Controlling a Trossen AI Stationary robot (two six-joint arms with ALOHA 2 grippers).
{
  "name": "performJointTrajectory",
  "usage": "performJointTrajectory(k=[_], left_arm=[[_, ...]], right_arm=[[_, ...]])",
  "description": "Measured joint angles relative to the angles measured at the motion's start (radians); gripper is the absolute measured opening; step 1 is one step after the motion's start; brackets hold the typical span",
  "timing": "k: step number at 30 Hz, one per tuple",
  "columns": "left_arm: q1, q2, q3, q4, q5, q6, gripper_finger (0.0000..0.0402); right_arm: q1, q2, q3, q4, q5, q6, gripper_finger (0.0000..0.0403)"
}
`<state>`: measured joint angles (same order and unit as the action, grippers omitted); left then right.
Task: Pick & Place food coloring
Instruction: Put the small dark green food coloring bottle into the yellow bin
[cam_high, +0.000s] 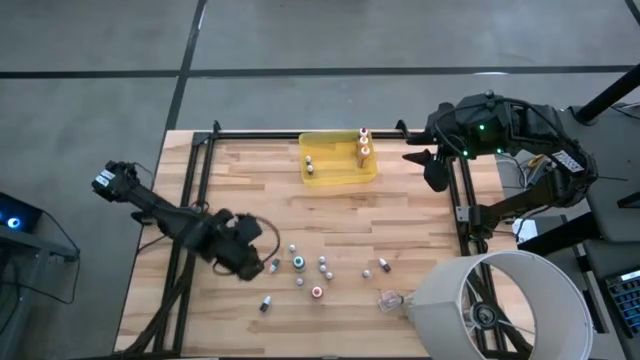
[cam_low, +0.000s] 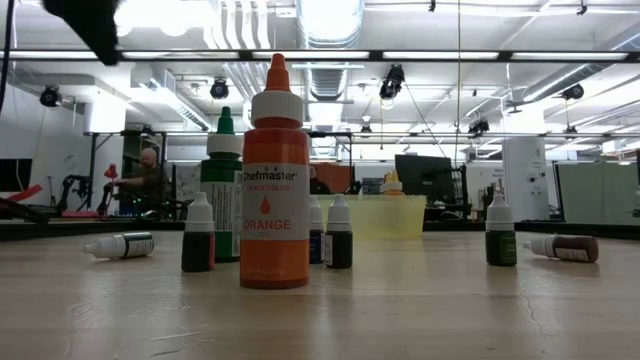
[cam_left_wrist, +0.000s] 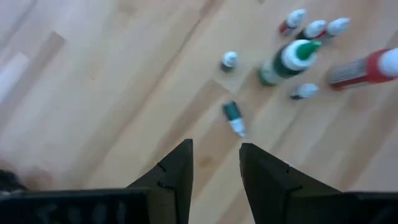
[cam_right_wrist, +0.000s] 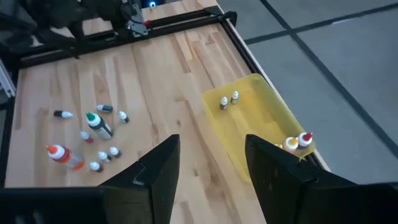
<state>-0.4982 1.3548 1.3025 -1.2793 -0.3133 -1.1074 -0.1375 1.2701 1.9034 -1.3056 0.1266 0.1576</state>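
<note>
Our left claw (cam_high: 262, 266) hovers open and empty beside a small fallen bottle (cam_left_wrist: 235, 118) on the tabletop (cam_high: 400, 225). We should centre over it before closing. Our right claw (cam_right_wrist: 208, 165) waits open beside the far yellow tray (cam_high: 345, 176).

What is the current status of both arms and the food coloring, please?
Left end effector open, empty, above a lying white-capped bottle. Right end effector open, empty, waiting near the yellow tray. Most bottles loose on the table; nothing blocking.

Orange bottle (cam_low: 274, 175) with white collar, green-capped bottle (cam_low: 222, 188) behind, translucent yellow tray (cam_high: 340, 175), perhaps red-capped bottle (cam_left_wrist: 365, 68)
</note>
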Motion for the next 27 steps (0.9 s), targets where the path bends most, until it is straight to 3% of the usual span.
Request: performJointTrajectory(k=[13,24,27], left_arm=[[0.427,0.003,0.0,0.078,0.232,0.617,0.0103],[0.514,0.01,-0.003,0.104,0.27,1.308,0.0103],[0.514,0.023,-0.016,0.136,0.267,1.422,0.0103]], right_arm=[[0.0,0.0,0.0,-0.005,0.001,0.077,0.0173],[0.0,0.001,0.0,-0.006,0.004,0.08,0.0173],[0.0,0.001,0.0,-0.005,0.004,0.108,0.0173]])
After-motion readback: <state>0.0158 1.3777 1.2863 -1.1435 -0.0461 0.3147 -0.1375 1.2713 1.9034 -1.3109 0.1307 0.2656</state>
